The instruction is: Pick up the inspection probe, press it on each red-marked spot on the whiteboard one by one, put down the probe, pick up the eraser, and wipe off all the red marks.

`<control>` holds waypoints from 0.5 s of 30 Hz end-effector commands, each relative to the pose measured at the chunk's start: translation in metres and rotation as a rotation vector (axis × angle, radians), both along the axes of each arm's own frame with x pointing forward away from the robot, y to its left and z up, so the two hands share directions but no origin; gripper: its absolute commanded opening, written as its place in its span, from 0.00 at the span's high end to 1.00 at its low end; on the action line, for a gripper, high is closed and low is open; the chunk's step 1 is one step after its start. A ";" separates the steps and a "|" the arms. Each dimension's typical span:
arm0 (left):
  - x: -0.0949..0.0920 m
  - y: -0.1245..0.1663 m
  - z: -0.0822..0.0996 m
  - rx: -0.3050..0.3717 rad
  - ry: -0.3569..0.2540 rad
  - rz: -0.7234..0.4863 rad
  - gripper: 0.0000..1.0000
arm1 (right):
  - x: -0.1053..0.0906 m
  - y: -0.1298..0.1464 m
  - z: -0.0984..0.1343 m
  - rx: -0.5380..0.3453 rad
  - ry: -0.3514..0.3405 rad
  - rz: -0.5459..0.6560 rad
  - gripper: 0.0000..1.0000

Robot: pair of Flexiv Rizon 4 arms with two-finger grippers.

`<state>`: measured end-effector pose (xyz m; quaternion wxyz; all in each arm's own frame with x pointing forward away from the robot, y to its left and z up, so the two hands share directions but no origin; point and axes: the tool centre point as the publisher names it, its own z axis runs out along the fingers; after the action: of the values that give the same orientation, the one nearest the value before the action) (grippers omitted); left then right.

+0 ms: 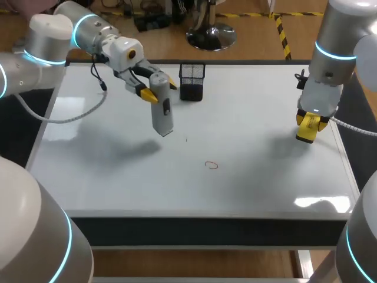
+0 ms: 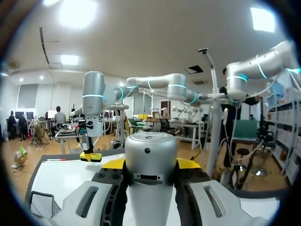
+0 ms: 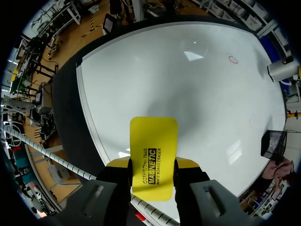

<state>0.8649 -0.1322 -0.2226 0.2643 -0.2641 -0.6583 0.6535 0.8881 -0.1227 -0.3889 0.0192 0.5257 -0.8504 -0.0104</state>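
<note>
My left gripper (image 1: 154, 90) is shut on the grey inspection probe (image 1: 161, 109), which hangs tip-down above the whiteboard (image 1: 118, 171), left of centre. In the left wrist view the probe's rounded top (image 2: 150, 162) fills the gap between the fingers (image 2: 113, 164). One small red mark (image 1: 211, 165) sits on the board in front of the probe, a little to its right. Over the board's right edge my right gripper (image 1: 307, 127) is shut on the yellow eraser (image 1: 307, 128). The right wrist view has the eraser (image 3: 153, 157) clamped flat between the yellow tips, with the red mark (image 3: 233, 60) far ahead.
A black mesh holder (image 1: 192, 81) stands at the back of the board, just right of the left gripper. A tiny dark speck (image 1: 187, 140) lies near the probe tip. The board's front half holds only the red mark.
</note>
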 end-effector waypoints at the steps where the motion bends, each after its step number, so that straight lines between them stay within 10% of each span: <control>1: 0.003 0.014 0.006 0.014 -0.018 0.007 1.00 | 0.000 -0.001 0.001 -0.002 0.000 0.002 1.00; 15: 0.016 0.051 0.005 0.015 -0.018 0.074 1.00 | 0.000 -0.001 0.001 -0.002 0.000 0.002 1.00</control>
<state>0.8830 -0.0871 -0.2198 0.2401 -0.2455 -0.6731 0.6551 0.8881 -0.1226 -0.3889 0.0192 0.5257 -0.8504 -0.0104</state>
